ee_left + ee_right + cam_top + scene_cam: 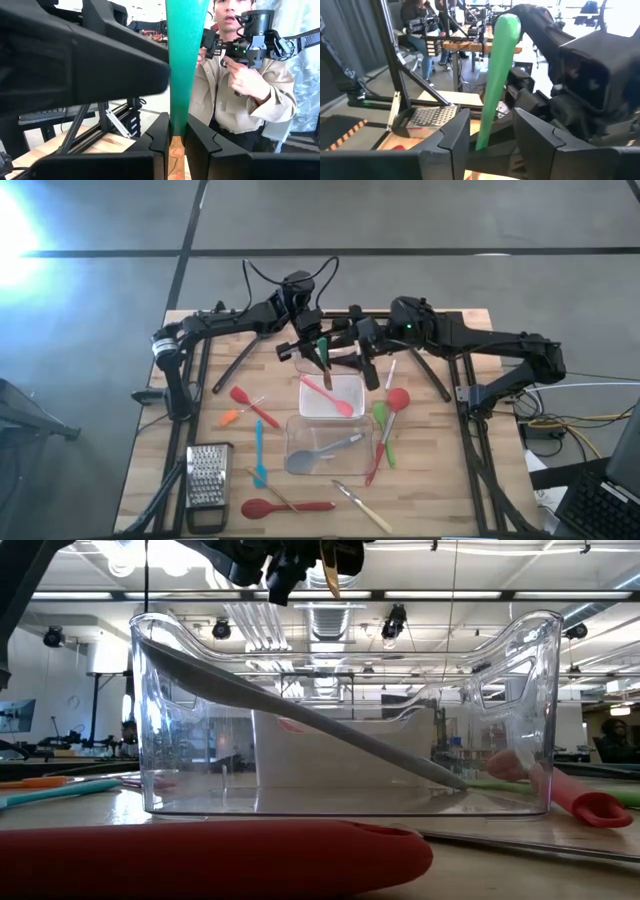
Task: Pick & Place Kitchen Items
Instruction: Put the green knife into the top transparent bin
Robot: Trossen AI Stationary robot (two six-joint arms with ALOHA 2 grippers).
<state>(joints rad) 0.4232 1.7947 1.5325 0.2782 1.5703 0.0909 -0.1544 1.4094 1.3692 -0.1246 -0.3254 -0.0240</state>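
High view, tool: green-handled tool (323,350) raised above the back edge of the rear tub (357,385), nearly upright, wooden end down.
High view, grippers: left gripper (312,348) clamped on the tool; right gripper (352,345) just beside it, facing in from the other side.
High view, step: probably a handover or a drop into the rear tub, where a pink spoon (328,395) already lies; cannot tell which.
Low view, tool: only the pale lower end (328,570) visible at the top edge, hanging clear above the front tub (520,660) and its grey spoon (300,720).
Low view, advice: keep the tool high until clear of the tub rims; lower straight, not at a slant.
Left wrist view, grip: left gripper (179,140) narrow, both fingers pressed on the handle (182,60) near where green meets wood; a person (240,100) stands beyond the table.
Left wrist view, advice: hold firm; release only once the other side has closed.
Right wrist view, grip: right gripper (492,135) wide, handle (495,80) passing between the fingers (452,135) without touching them.
Right wrist view, advice: centre the handle between the fingers before closing; take it on the green part, apart from the left hold, so neither jaw catches the other.
Right wrist view, risk: smooth tapered handle likely to swing or slip if pinched off-centre.
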